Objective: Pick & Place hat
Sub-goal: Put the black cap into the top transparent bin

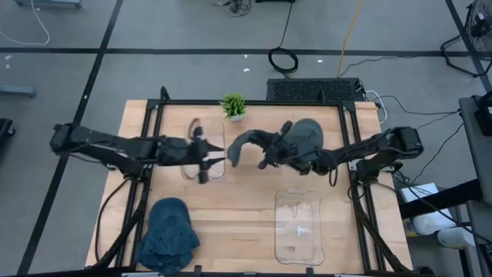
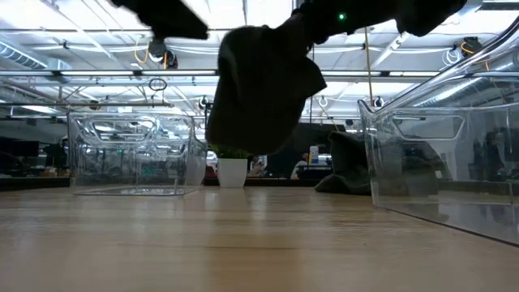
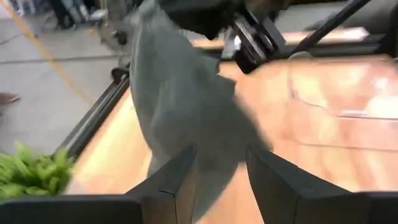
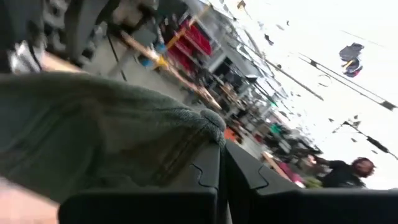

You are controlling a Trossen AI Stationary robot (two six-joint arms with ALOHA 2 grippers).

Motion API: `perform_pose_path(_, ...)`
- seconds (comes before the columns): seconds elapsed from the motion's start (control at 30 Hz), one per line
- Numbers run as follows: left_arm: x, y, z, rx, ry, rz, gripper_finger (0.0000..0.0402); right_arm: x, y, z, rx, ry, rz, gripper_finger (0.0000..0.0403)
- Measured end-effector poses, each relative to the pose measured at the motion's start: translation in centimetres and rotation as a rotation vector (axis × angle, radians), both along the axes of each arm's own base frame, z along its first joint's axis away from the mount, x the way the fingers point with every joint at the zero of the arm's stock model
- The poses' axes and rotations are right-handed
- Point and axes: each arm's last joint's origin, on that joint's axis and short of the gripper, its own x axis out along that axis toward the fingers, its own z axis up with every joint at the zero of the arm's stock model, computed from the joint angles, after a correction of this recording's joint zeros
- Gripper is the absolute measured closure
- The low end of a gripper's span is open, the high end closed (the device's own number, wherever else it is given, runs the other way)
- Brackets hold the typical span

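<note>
So the wooden counter (image 1: 246, 204) has a little potted plant (image 1: 233, 107) sitting at the back edge. Two clear plastic bins on it too: one (image 1: 298, 225) toward the front right, the other (image 1: 201, 151) back left, not far from the plant. Off the counter there's grey floor with a coiled black cable (image 1: 283, 58) lying around.

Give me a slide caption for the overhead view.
Right claw lifts a dark green hat above the wooden table while the left claw reaches in, fingers parted.
</note>
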Motion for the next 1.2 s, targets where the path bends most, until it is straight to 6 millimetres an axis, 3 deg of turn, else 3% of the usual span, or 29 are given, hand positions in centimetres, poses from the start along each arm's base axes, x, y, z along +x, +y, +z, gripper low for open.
perform_pose_path(0.2, 5.0, -0.5, 3.6, 0.039, 0.126, 0.022, 0.0256, -0.2, 0.2, 0.0, -0.011, 0.028, -0.067, 0.0403)
perform_pose_path(0.4, 7.5, -0.2, 4.6, 0.164, 0.346, 0.146, 0.0251, -0.3, 0.3, 0.1, 0.004, 0.013, -0.058, 0.0403)
perform_pose_path(0.6, 9.8, -0.1, 4.9, 0.206, 0.403, 0.164, 0.0187, -0.3, 0.5, 0.0, 0.018, 0.013, -0.05, 0.0403)
perform_pose_path(0.77, 10.3, 0.3, 5.1, 0.18, 0.39, 0.145, 0.0129, -0.3, 0.5, 0.0, 0.019, 0.01, -0.046, 0.0403)
perform_pose_path(0.9, 10.5, 0.7, 5.2, 0.156, 0.365, 0.166, 0.0105, -0.2, 0.6, 0.3, 0.042, -0.033, 0.019, 0.0403)
perform_pose_path(1.2, 10.8, 2.5, 5.6, 0.116, 0.313, 0.237, 0.0119, -0.1, 0.8, 0.7, 0.059, -0.093, 0.138, 0.0403)
